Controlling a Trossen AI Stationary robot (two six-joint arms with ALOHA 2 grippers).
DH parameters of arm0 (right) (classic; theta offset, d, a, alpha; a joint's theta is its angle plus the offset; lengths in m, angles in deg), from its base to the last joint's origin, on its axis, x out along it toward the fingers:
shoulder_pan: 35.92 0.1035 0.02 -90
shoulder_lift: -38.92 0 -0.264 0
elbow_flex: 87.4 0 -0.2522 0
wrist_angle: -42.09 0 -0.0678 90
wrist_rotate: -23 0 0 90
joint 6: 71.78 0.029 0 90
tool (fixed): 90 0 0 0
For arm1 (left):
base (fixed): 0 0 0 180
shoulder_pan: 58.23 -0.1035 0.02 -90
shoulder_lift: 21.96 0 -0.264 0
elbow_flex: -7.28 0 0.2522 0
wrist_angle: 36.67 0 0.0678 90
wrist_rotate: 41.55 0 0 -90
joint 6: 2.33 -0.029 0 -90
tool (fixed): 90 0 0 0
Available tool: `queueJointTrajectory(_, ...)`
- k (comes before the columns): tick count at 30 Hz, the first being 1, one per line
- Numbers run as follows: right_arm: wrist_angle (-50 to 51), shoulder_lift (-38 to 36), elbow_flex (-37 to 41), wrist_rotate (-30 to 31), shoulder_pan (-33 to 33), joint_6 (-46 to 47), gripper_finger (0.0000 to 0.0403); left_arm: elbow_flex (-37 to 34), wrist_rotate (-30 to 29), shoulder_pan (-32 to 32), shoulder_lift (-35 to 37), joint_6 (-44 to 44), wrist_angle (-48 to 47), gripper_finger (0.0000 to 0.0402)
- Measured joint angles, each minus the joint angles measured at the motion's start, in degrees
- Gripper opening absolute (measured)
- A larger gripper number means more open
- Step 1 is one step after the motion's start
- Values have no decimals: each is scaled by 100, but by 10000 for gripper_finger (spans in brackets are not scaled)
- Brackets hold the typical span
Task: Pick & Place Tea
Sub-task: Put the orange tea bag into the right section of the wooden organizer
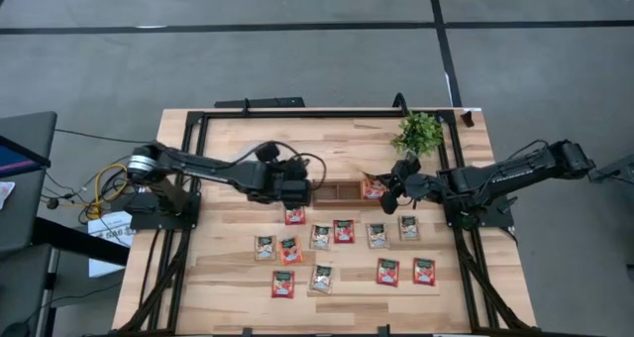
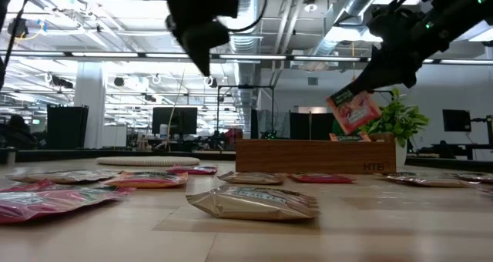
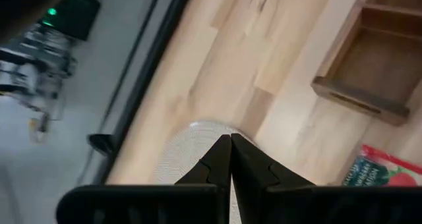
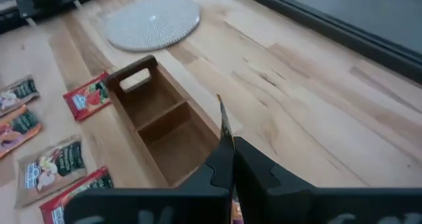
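Butcher-block table (image 1: 228,287), spread with red and pale tea sachets (image 1: 342,231) in loose rows, presumably laid out flat for easy pinching. Behind the rows, wooden tray (image 2: 314,156) (three compartments, seemingly empty so far), placed between both arms for shared reach. Left gripper (image 1: 297,189) moving shut and empty over the round woven disc (image 4: 153,20) by the tray's end. Right gripper (image 2: 362,81) clamped on one red sachet (image 2: 353,109), dangling above the tray's nearest compartment, likely for a drop.
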Motion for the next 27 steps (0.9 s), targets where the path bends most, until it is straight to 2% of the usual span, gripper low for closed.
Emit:
queueJointTrajectory(6,-325,0,359,0,-102,460,0,-1460,449,1,1222,400,1118,0)
queueJointTrajectory(13,-1700,0,954,-4,-138,631,0,-2541,682,4,2563,821,1679,0)
queueJointTrajectory(17,-1559,2,996,56,-140,644,0,-2871,678,1,3208,889,1751,0)
queueJointTrajectory(22,-1477,74,998,260,-140,647,0,-3485,695,1,3956,1138,2331,0)
queueJointTrajectory(27,-1449,208,1002,391,-140,776,0,-4137,1002,1,4529,1165,2967,0)
